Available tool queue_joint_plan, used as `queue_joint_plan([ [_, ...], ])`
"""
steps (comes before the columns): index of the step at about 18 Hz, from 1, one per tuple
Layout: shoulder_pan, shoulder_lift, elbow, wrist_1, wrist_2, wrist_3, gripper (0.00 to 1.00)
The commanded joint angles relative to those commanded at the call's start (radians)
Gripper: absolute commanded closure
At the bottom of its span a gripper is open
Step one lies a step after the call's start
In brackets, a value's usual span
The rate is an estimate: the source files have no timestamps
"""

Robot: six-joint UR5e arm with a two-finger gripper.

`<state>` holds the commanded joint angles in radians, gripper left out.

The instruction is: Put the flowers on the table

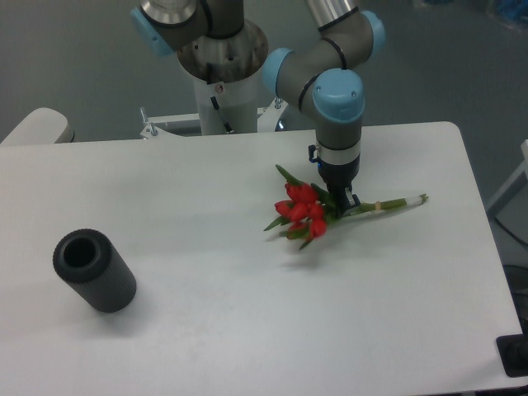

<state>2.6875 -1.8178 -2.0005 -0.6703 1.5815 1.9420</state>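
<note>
The flowers [301, 211], red tulip buds with green leaves and long stems tied by a pale band, hang just above the white table [247, 322], right of centre. Their stems point right toward the table's far edge. My gripper [341, 200] points straight down and is shut on the flowers at the stems, just behind the buds. A faint shadow lies on the table under the bunch. Whether the bunch touches the tabletop I cannot tell.
A dark grey hollow cylinder [94, 270] stands upright at the left of the table. The robot's base [221, 78] stands behind the table's back edge. A pale rounded object [35, 125] sits off the back left corner.
</note>
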Motion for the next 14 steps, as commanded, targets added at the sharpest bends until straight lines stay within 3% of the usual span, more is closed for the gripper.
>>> queue_joint_plan([
  [2,-0.002,0.005,0.029,0.002,-0.006,-0.002,0.09],
  [4,-0.002,0.009,0.063,0.002,-0.009,-0.008,0.03],
  [8,-0.043,0.011,0.175,-0.014,-0.005,-0.035,0.01],
  [14,-0.116,-0.029,0.334,-0.052,-0.006,-0.178,0.01],
])
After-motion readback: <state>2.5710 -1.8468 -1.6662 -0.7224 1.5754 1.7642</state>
